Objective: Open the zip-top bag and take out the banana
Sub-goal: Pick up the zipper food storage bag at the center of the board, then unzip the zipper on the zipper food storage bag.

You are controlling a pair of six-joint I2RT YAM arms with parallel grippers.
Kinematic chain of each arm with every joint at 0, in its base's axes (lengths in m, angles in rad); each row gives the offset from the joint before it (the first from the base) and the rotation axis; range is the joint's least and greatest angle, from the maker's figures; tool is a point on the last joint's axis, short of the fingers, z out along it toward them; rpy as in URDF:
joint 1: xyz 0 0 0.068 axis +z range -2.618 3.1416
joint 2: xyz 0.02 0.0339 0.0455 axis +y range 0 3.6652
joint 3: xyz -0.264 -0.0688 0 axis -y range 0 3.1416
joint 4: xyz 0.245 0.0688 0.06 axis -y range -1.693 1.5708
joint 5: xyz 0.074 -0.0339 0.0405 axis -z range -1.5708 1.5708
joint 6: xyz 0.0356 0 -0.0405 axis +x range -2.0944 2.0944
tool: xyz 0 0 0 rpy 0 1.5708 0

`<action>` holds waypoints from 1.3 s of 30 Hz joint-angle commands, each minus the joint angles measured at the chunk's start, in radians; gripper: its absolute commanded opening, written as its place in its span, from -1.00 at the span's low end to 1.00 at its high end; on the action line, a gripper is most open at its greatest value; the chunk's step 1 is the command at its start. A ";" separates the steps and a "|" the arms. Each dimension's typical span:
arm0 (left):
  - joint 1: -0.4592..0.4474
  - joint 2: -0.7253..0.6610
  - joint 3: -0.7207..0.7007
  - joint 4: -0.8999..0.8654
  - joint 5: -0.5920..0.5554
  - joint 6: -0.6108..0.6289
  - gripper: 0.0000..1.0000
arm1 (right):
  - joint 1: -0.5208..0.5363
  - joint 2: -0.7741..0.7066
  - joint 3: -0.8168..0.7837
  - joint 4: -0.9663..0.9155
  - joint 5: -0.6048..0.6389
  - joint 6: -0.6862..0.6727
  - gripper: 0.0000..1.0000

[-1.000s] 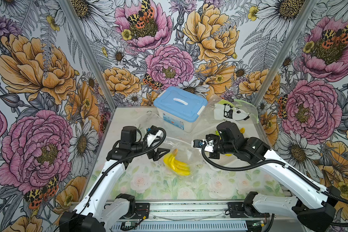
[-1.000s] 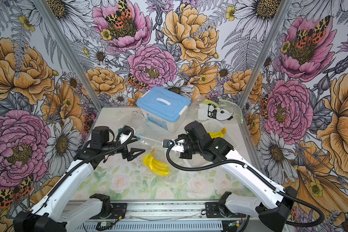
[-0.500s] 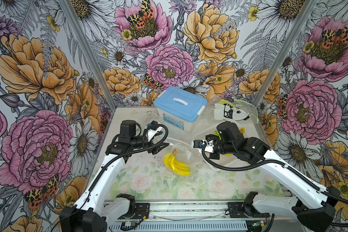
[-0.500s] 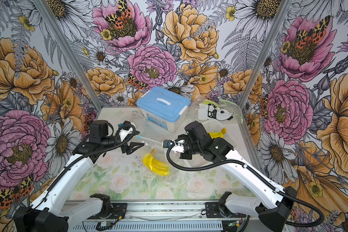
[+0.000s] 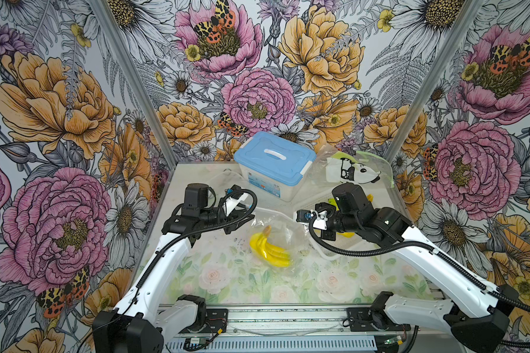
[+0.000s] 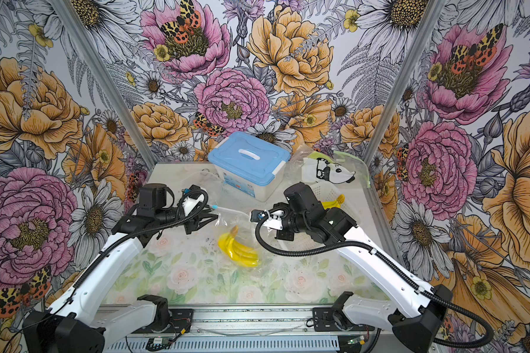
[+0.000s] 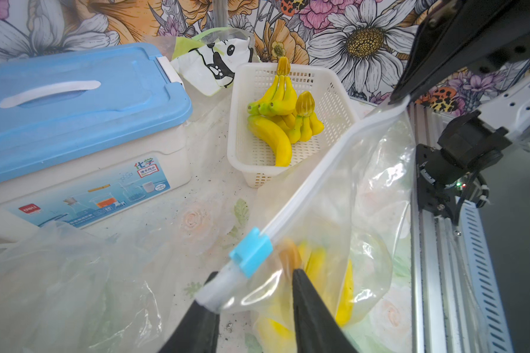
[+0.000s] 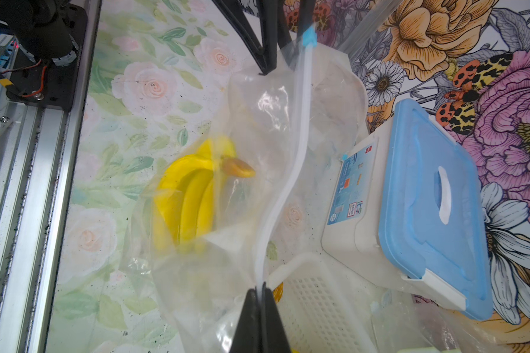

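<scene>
The fingers (image 8: 248, 321) of the right gripper (image 8: 261, 288) are clamping tight on one end of the zip strip of the clear zip-top bag (image 8: 322, 122), holding it up in front of the blue-lidded storage box (image 5: 273, 159). The left gripper (image 7: 255, 272) is standing with its fingers (image 7: 309, 311) apart, straddling the strip's other end by the blue slider (image 7: 251, 252) without pinching it. The yellow banana bunch (image 5: 270, 249) is lying inside the bag, in front of the box. A white basket (image 7: 257, 180) is sitting beside the box, holding more bananas (image 7: 276, 122).
</scene>
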 commanded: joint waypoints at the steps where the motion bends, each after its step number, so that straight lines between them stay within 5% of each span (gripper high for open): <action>1: 0.007 0.005 0.026 -0.003 0.021 0.006 -0.47 | -0.010 0.015 -0.002 0.015 -0.037 0.003 -1.00; 5: 0.003 0.017 0.039 -0.003 0.023 -0.002 -1.00 | -0.013 0.025 0.004 0.016 -0.044 0.001 -1.00; 8: 0.002 0.012 0.044 -0.013 0.018 -0.003 -1.00 | -0.016 0.032 0.020 0.016 -0.046 0.013 -1.00; 12: -0.012 -0.013 0.080 -0.034 0.004 -0.061 -1.00 | -0.018 0.069 0.141 0.025 -0.118 0.102 -0.21; 14: -0.035 -0.028 0.105 -0.038 -0.009 -0.110 -1.00 | -0.008 0.112 0.221 0.032 -0.178 0.166 -0.14; 21: -0.176 -0.047 0.190 -0.142 -0.119 -0.158 -1.00 | 0.127 0.265 0.382 0.072 -0.208 0.156 -0.18; 39: -0.207 -0.098 0.157 -0.143 -0.124 -0.212 -1.00 | 0.164 0.313 0.345 0.212 -0.126 0.230 -0.81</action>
